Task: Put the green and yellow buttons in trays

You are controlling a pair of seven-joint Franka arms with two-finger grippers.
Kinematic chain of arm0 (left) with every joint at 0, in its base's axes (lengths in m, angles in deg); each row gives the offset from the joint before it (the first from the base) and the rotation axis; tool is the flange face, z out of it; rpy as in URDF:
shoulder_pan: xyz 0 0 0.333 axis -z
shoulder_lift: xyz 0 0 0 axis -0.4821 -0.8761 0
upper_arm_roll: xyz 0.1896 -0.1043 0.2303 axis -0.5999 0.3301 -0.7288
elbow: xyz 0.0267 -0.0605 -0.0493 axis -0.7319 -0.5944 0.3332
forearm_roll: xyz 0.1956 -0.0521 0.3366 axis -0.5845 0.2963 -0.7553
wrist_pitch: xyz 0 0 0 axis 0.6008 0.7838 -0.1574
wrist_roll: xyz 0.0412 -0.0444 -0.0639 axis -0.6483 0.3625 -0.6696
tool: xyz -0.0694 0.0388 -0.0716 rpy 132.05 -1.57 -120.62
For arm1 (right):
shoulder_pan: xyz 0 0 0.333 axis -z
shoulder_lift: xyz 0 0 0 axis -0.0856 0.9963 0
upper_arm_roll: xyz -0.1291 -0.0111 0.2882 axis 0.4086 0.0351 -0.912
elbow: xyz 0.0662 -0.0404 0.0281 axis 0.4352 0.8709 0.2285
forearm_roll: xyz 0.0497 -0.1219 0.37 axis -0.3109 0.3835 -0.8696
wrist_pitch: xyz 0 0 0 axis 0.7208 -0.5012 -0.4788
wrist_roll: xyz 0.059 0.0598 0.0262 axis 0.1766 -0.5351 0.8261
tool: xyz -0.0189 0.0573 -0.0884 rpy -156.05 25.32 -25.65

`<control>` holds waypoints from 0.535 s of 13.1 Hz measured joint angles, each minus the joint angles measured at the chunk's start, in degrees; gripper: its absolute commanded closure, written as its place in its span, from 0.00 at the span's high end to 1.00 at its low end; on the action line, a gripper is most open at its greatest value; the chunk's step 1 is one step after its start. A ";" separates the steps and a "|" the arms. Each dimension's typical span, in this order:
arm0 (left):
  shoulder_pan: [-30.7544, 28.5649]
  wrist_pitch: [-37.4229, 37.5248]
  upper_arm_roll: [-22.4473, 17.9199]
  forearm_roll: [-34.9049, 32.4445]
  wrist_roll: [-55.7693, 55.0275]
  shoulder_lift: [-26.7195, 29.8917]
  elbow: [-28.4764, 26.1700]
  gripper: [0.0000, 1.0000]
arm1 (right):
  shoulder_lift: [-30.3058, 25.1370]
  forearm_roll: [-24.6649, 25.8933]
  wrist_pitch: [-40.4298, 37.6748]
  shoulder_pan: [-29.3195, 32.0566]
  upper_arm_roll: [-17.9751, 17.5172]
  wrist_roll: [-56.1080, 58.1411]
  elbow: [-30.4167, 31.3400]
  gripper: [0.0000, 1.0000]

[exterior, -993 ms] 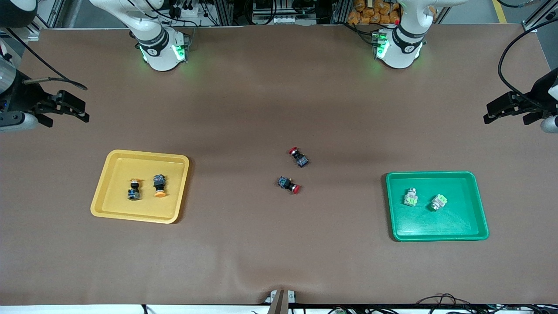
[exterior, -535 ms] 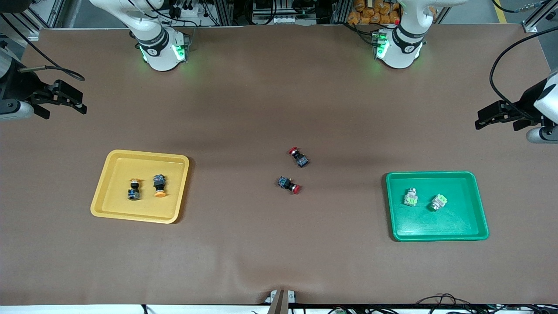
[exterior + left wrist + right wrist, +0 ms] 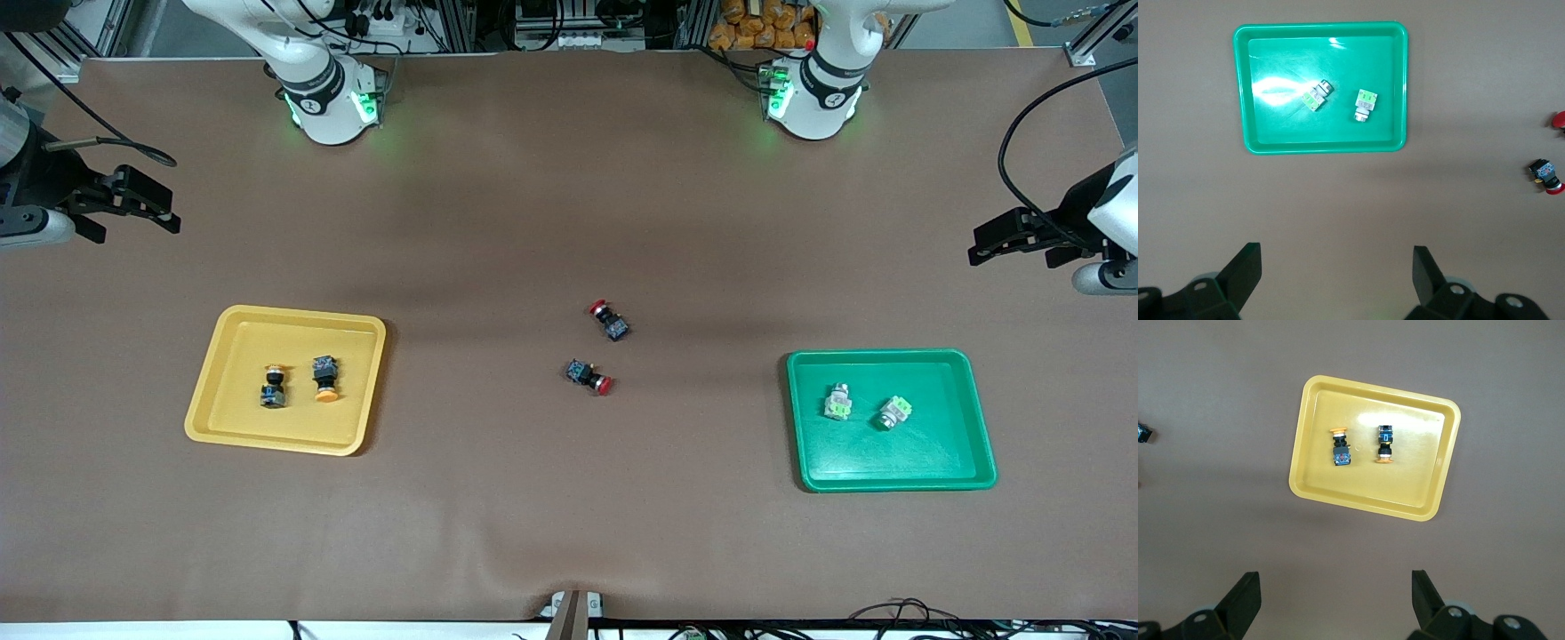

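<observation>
Over the last second both arms have stayed near the desk's ends. The left tool [image 3: 1000,242] and right tool [image 3: 147,209] now hang there, fingers apart and empty. Both yellow buttons [image 3: 300,384] lie in the yellow tray [image 3: 231,342], both green buttons [image 3: 864,407] in the green tray [image 3: 965,444]. The red buttons [image 3: 597,348] stay mid-desk. The task looks finished.
</observation>
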State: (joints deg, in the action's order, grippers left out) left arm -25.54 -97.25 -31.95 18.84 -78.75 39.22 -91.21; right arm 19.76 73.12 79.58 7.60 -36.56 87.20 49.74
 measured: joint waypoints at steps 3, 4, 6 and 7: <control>0.34 0.00 0.15 0.00 0.00 -0.15 0.00 1.00 | 1.33 0.00 2.84 -0.08 -0.02 -0.01 0.54 1.00; 0.39 0.00 0.19 0.00 0.00 -0.23 0.00 1.00 | 1.58 0.00 3.56 -0.10 -0.02 -0.01 0.51 1.00; 0.57 0.00 0.22 0.00 0.00 -0.34 -0.01 1.00 | 1.63 0.26 3.73 -0.16 -0.05 -0.20 -1.47 1.00; 0.65 0.00 0.23 0.00 0.00 -0.44 -0.01 1.00 | 1.70 0.78 0.99 -0.20 -0.08 -1.18 -4.34 1.00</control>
State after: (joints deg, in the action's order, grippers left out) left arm -24.89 -97.25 -31.72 18.84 -78.75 38.78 -91.22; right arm 21.46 73.90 80.57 7.40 -36.64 86.02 45.39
